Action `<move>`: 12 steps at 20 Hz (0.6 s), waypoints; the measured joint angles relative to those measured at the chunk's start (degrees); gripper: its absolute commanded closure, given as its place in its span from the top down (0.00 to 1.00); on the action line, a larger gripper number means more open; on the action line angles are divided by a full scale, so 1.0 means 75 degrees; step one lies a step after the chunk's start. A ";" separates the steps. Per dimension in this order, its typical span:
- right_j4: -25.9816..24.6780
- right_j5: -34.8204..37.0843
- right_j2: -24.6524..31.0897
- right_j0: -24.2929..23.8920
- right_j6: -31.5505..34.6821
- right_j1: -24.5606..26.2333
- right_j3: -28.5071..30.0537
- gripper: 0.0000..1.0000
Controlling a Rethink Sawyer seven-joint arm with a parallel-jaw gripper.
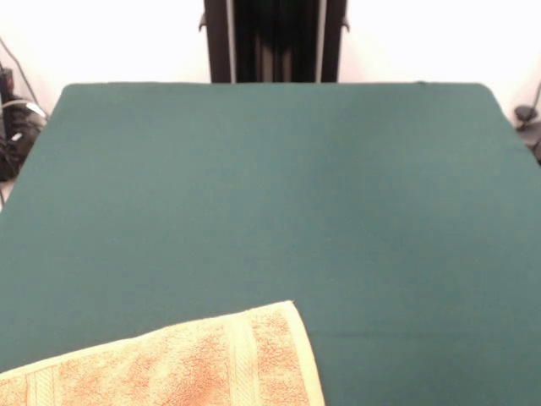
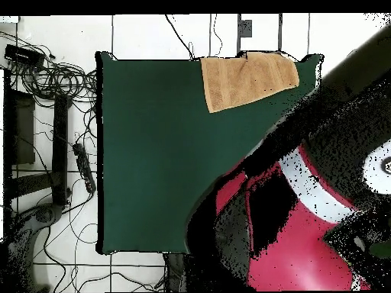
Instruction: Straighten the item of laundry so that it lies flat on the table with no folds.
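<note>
Towel: small orange-tan terry-cloth towel [image 1: 177, 364] with flat woven border bands, lying at the near edge of the bench in the front view, partly cut off by the picture's bottom edge.
Towel's lie: in the overhead view the towel [image 2: 248, 80] sits against the bench edge farthest from the robot's base, towards one corner; its long axis runs along that edge, slightly skewed.
Towel's state: looks mostly spread; one fold line or band crosses it, and whether a layer is doubled under cannot be told.
Bench: large rectangular surface covered in plain dark green cloth [image 1: 270, 194], bare beyond the towel.
Arm: red and black arm [image 2: 298, 221] looms large over the bench side nearest the base.
Claw: not seen in either view, so apart or together cannot be told.
Key relation: the towel lies well apart from the arm, at the bench's far edge from the base; a long reach seems needed.
Containers: none seen.
</note>
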 measured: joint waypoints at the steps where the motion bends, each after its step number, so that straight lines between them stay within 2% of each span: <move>1: 0.0094 0.0074 -0.0036 -0.0009 0.0000 -0.0019 0.0001 0.00; 4: 0.0688 0.0732 -0.0248 -0.0087 0.0000 -0.0178 0.0004 0.00; 8: 0.1162 0.1569 -0.0397 -0.0231 0.0000 -0.0399 0.0006 0.00; 12: 0.1346 0.2118 -0.0505 -0.0437 0.0000 -0.0634 0.0008 0.00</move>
